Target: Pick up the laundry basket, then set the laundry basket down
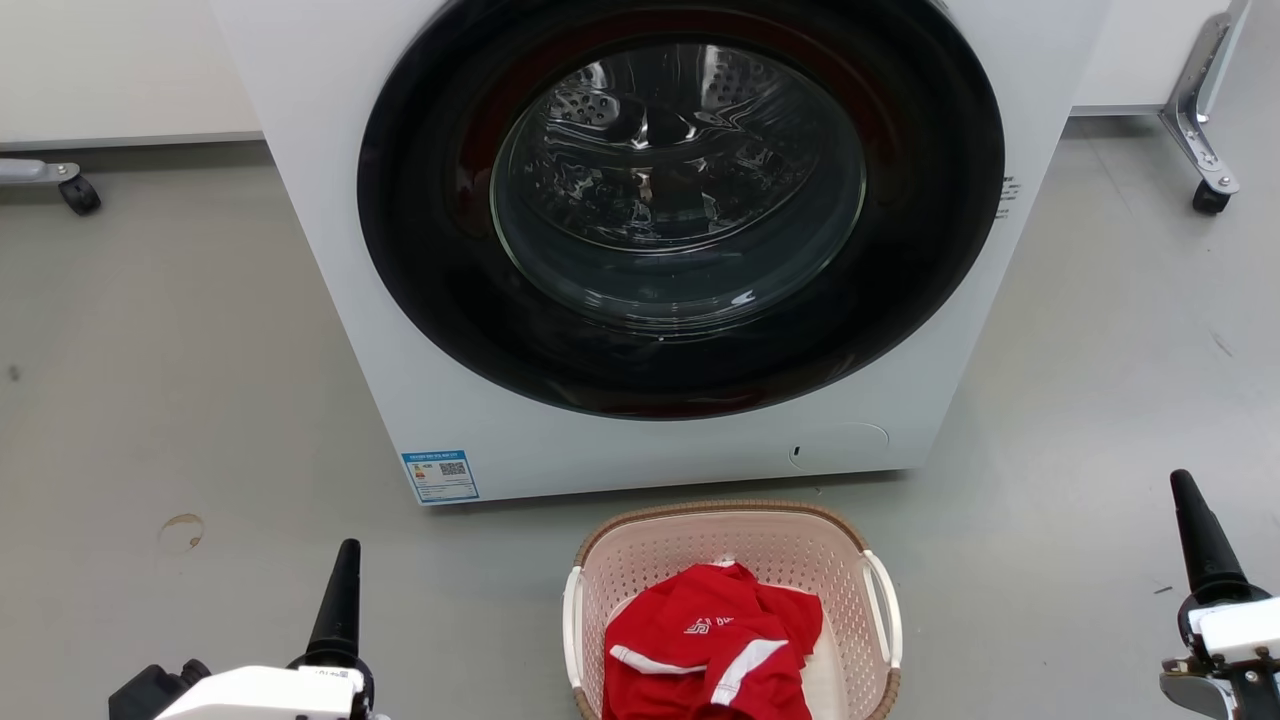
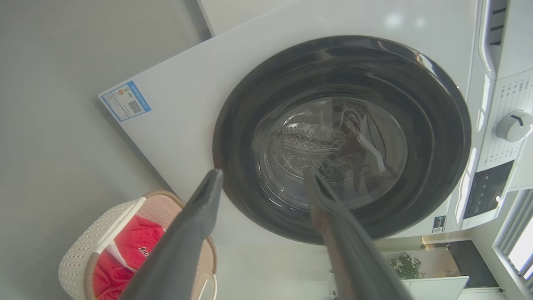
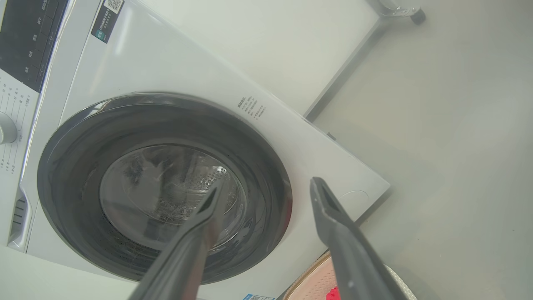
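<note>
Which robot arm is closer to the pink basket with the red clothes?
The left. The left gripper is off the basket's left side, fairly close. The right gripper is farther out, off its right side. Neither touches it.

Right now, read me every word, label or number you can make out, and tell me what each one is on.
No text is clear enough to quote.
On the washer front, low down, a blue sticker with a QR code: print too small.
Right of the door, small grey print: too small.
On the red garment in the laundry basket, a white logo: creased, unreadable.
On the control panel, labels: blurred.
</note>
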You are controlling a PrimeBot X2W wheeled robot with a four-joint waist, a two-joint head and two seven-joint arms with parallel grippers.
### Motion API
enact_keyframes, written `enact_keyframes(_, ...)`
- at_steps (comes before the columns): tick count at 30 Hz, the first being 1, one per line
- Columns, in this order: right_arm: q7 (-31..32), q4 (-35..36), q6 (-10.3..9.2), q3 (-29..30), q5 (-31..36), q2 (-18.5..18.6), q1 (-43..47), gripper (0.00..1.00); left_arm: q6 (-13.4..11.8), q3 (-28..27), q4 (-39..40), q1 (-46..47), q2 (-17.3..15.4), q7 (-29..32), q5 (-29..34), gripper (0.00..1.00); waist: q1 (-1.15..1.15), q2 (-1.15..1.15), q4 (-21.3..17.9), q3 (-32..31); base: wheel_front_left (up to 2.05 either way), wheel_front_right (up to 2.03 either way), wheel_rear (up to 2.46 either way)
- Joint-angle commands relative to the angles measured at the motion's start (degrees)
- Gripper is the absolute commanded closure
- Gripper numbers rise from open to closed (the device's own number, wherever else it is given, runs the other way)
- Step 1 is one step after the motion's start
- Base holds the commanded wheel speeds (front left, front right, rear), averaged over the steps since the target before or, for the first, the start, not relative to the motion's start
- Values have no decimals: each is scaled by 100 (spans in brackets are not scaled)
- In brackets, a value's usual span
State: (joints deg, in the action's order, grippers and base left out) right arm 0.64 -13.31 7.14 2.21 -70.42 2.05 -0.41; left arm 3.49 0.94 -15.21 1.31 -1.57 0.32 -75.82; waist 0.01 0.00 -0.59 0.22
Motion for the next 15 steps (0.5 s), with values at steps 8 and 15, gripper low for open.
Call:
enact_keyframes(8, -188, 275, 14, -133, 617, 256, -60, 0, -126, 78, 236, 94, -72, -157, 572, 0, -1, 0, -21, 0, 0, 0, 0)
enact_keyframes(15, -306, 343, 16, -242, 1070, 310, -30, 0, -210, 172, 289, 79, -77, -275, 978, 0, -1, 0, -35, -14, 0, 0, 0)
